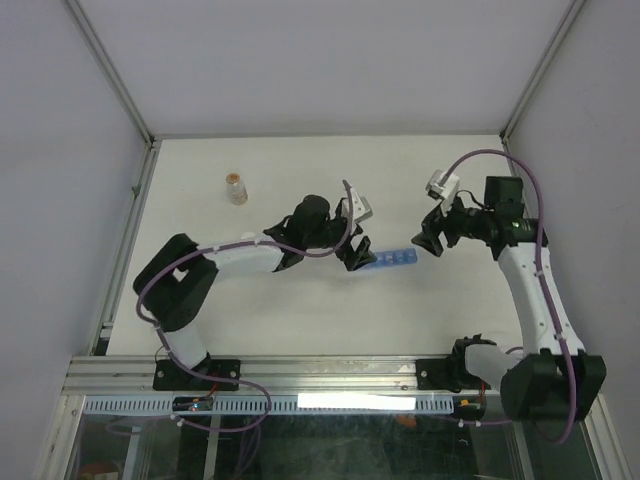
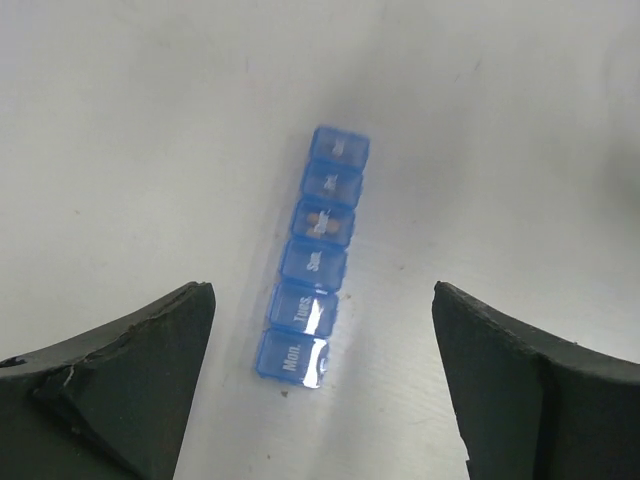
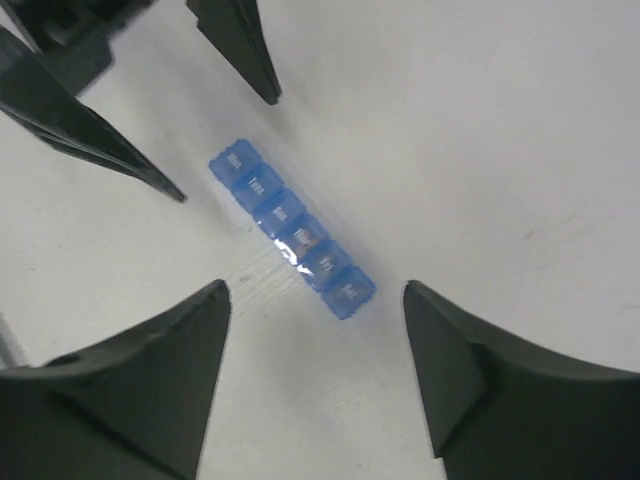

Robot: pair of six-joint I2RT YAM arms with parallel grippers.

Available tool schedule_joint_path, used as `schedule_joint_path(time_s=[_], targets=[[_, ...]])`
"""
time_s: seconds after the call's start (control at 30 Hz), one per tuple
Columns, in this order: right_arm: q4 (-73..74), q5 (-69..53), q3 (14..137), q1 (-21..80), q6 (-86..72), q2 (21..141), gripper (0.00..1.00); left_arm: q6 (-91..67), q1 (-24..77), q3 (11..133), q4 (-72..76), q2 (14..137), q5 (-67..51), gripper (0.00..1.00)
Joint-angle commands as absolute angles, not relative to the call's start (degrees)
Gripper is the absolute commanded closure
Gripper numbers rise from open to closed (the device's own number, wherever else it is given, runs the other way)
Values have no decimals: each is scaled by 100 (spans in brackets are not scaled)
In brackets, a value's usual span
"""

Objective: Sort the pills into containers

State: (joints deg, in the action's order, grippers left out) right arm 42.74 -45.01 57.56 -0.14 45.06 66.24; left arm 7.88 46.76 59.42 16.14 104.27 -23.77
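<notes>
A blue translucent pill-organiser strip lies flat on the white table between the two arms, lids shut, with day labels. It shows lengthwise in the left wrist view and diagonally in the right wrist view. One middle compartment holds something tan. My left gripper is open and empty, just left of the strip's "Mon." end; in its own view the gripper straddles that end. My right gripper is open and empty, just right of the strip's other end, which its own view shows between its fingers.
A small clear bottle with tan-orange contents stands upright at the back left of the table. White walls enclose the table on three sides, and a metal rail runs along the near edge. The left gripper's fingers show in the right wrist view.
</notes>
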Motion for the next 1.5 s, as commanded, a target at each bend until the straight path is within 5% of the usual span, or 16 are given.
schedule_joint_path(time_s=[0.0, 0.07, 0.2, 0.73, 1.47], targets=[[4016, -4574, 6142, -318, 4048, 5468, 16, -590, 4508, 5619, 2395, 8721, -2362, 2], [3447, -4249, 6128, -437, 3214, 4960, 1, -1223, 4343, 5361, 2565, 8057, -2441, 1], [3106, -3452, 6566, -445, 1810, 4476, 1, -2184, 4046, 5127, 2419, 6916, -2449, 1], [3813, -3860, 8550, -448, 606, 4424, 1, -2029, 3989, 6165, -596, 4191, -1524, 1], [3960, -4367, 8802, -573, 567, 4521, 1, -1830, 3990, 6361, -1192, 3718, -1459, 1]])
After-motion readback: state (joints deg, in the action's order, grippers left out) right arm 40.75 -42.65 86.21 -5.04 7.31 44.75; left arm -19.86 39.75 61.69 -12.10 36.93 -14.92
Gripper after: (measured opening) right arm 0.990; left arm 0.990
